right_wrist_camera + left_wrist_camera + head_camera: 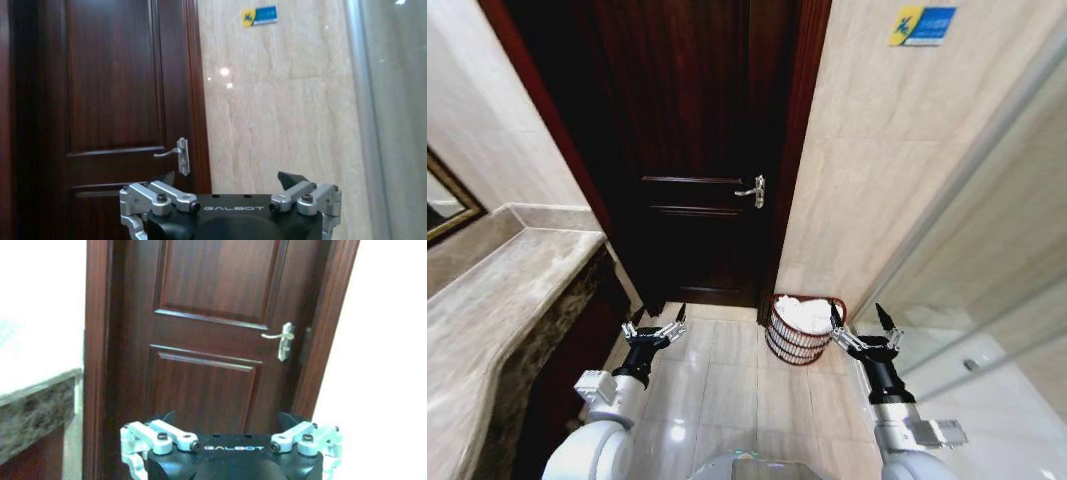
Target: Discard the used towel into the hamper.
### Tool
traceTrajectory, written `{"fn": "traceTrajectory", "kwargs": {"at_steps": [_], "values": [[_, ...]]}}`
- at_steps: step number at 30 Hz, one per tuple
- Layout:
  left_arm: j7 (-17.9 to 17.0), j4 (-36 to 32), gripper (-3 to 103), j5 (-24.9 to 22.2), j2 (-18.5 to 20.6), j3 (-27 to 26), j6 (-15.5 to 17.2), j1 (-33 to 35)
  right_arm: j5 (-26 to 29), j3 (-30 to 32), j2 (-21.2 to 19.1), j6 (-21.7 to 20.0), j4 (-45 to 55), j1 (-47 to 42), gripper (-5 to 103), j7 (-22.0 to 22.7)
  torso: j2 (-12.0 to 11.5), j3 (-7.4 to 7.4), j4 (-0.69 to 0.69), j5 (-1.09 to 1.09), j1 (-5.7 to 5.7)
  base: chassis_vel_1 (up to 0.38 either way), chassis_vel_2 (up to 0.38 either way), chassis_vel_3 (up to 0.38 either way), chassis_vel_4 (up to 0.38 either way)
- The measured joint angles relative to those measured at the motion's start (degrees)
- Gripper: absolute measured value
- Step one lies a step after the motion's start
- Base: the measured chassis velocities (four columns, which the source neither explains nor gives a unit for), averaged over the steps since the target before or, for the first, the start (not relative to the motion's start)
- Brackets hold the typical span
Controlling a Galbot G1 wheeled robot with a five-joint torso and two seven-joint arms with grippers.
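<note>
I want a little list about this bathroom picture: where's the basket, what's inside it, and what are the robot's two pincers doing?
hamper: on the floor by the wall, right of the door
inside it: white towel
left pincer: open, empty, held up in front of the door
right pincer: open, empty, held up in the air, short of the hamper
counter: along the robot's left

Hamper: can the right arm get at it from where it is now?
Probably not. The hamper sits on the floor by the door frame, a white towel already inside, and the right claw is open well above and short of its rim, with nothing between them. The left claw is open, off to the side.
</note>
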Motion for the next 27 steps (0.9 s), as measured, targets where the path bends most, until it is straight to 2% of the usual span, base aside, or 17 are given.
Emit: {"fn": "traceTrajectory", "kwargs": {"at_steps": [3, 6, 9, 12, 27], "values": [[0.0, 0.0, 100, 0.0, 0.01, 0.0, 0.0, 0.0, 0.0, 0.0, 0.0, 0.0, 0.0, 0.0, 100, 0.0, 0.0, 0.0, 0.0, -0.06, 0.0, 0.304, -0.306, -0.314, 0.309], [0.0, 0.0, 100, 0.0, 0.01, -0.01, 0.0, 0.01, 0.0, 0.0, 0.0, 0.0, 0.0, -0.01, 100, 0.0, 0.02, -0.01, -0.01, 0.01, -0.02, 0.257, -0.287, -0.27, 0.255], [0.0, 0.0, 100, 0.0, 0.01, -0.01, 0.0, 0.02, 0.0, -0.01, 0.0, 0.0, 0.01, -0.02, 100, 0.0, 0.03, -0.01, 0.0, -0.05, -0.03, 0.188, -0.242, -0.209, 0.21], [0.0, 0.0, 100, 0.0, 0.0, -0.01, 0.0, 0.02, 0.0, -0.01, 0.0, 0.0, 0.01, -0.02, 100, 0.0, 0.03, -0.02, 0.0, 0.0, -0.04, 0.073, -0.079, -0.152, 0.144], [0.0, 0.0, 100, 0.0, 0.0, 0.0, 0.0, -0.01, 0.0, 0.0, 0.0, 0.0, 0.0, 0.01, 100, 0.0, -0.03, 0.02, 0.0, -0.02, 0.05, -0.005, 0.005, 0.015, -0.006]]}}
